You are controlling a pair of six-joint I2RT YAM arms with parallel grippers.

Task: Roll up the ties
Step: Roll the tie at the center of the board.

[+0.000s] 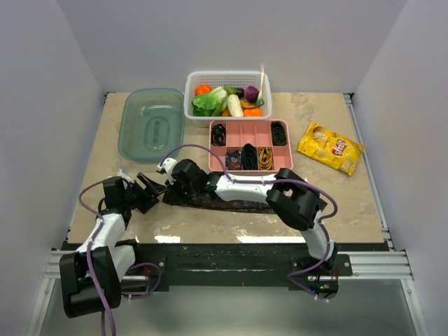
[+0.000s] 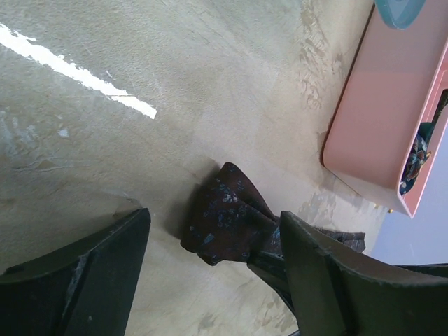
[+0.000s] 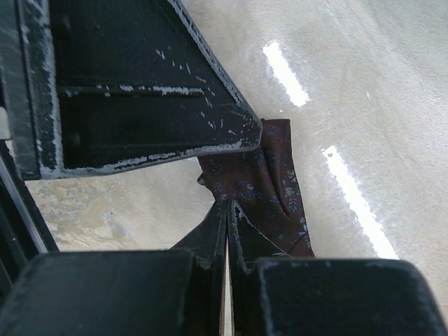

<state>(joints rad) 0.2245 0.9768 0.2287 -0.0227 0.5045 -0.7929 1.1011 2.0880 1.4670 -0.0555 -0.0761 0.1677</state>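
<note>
The beige marbled table (image 1: 371, 210) is sitting boxed by white walls, offering open surface at 4 o'clock. The maroon tie (image 1: 231, 204) is lying along the 6 o'clock edge. The right gripper (image 3: 238, 175) is pinching its end, and the left gripper (image 2: 213, 217) is hovering spread beside it.

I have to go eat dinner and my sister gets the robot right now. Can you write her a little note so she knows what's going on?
Left gripper: open, straddling one end of the brown tie, not gripping it.
Right gripper: shut on the same tie near that end.
The tie lies stretched along the table, nearer the arms than the pink tray, and is not rolled.
Done: the tray holds a gold coil, a dark coil and two black coils.
Left: roll the brown tie, probably into a free compartment.
</note>
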